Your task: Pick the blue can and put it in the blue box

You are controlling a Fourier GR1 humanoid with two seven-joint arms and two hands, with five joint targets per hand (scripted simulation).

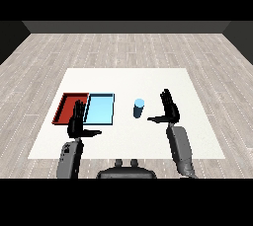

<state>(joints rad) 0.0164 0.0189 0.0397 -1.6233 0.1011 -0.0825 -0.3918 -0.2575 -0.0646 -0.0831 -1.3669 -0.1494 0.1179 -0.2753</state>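
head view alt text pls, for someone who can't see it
A blue can stands upright on a white table, with the robot's open right hand just to its right, not touching it. To the can's left lie a light blue tray and a red tray, with the open left hand in front of them.

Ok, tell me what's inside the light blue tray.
Nothing shows inside the light blue tray; its floor looks bare. The blue can stands on the table to its right. The left robot hand covers only the tray's near-left edge.
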